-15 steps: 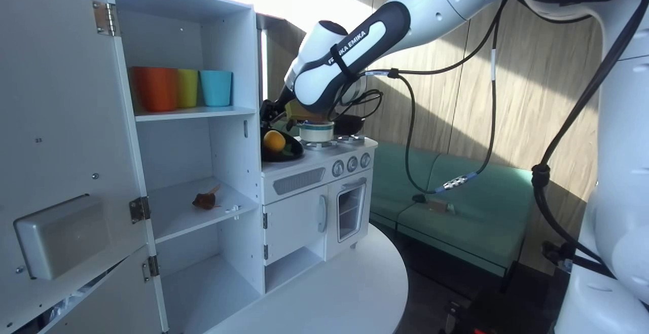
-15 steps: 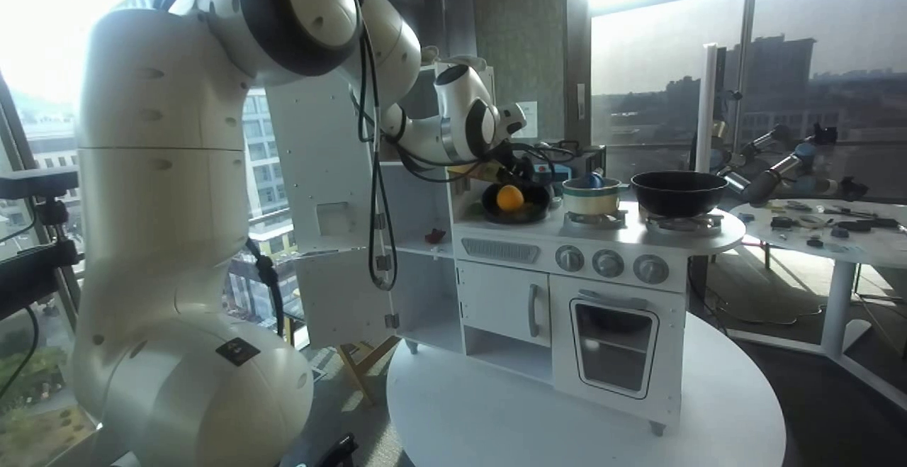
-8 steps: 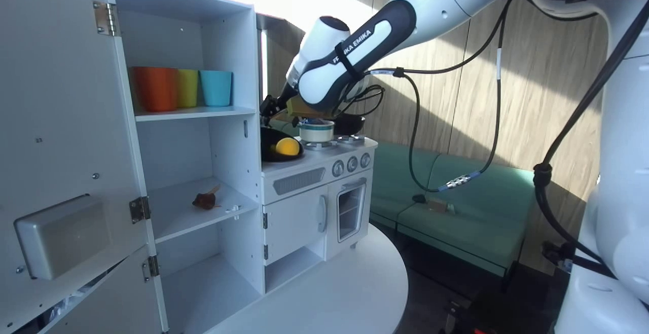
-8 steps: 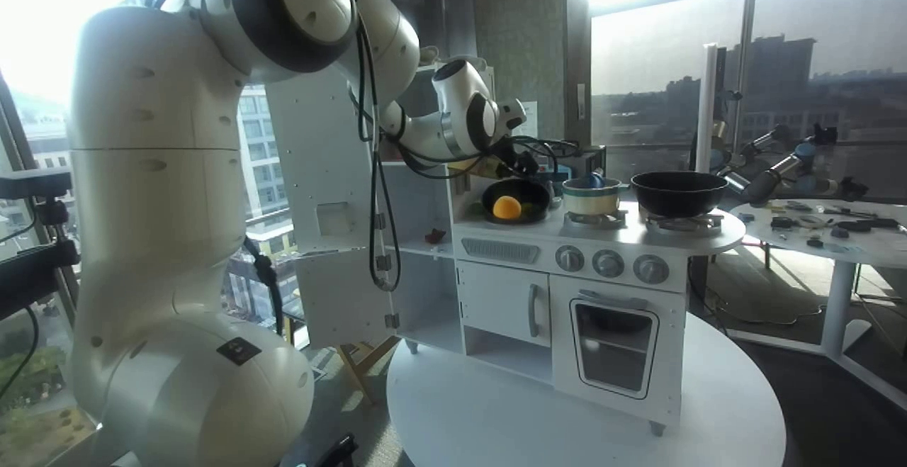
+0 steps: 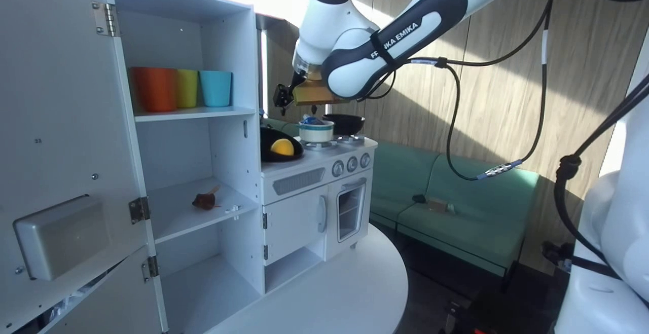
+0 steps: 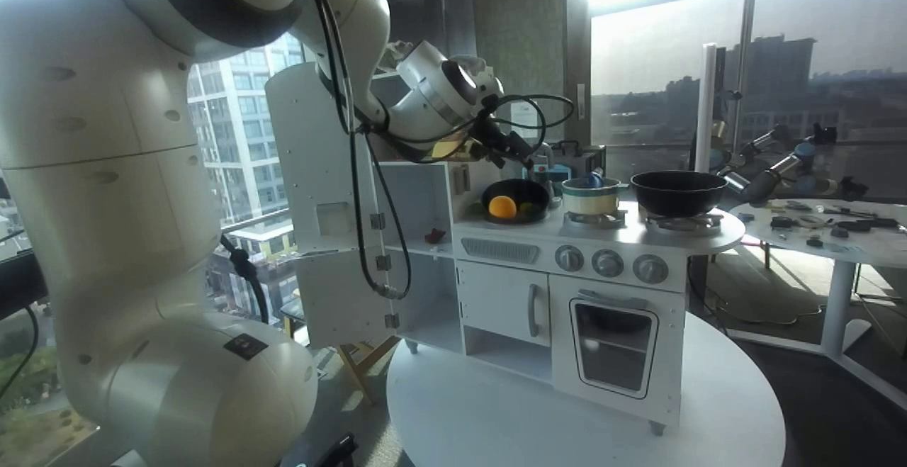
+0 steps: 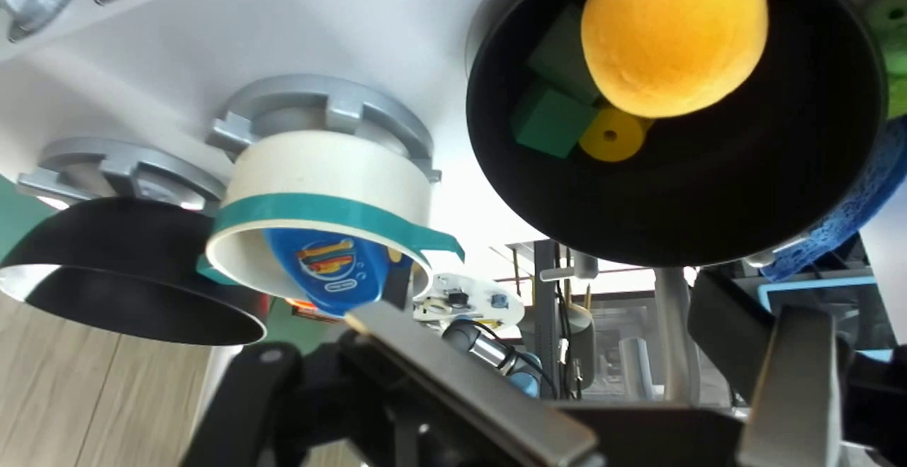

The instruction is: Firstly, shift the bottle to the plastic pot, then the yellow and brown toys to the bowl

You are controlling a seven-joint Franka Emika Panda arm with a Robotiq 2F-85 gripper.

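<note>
The yellow toy, a yellow-orange ball, lies in the black bowl; it shows there in both exterior views. The blue bottle lies tilted inside the whitish pot with a teal rim, on a burner; the pot also shows in an exterior view. The small reddish-brown toy lies on the cupboard's middle shelf, out of the wrist view. My gripper is open and empty, fingers wide apart, raised above the stove top between bowl and pot; it shows in an exterior view.
A large black pan stands on the burner beside the pot. Orange, yellow and teal cups stand on a higher shelf. The cupboard wall rises beside the bowl. Small green and yellow blocks lie in the bowl.
The yellow toy has come out of my gripper and settled lower in the bowl. My gripper has risen and drawn back from the bowl. The bottle and brown toy have not moved.
</note>
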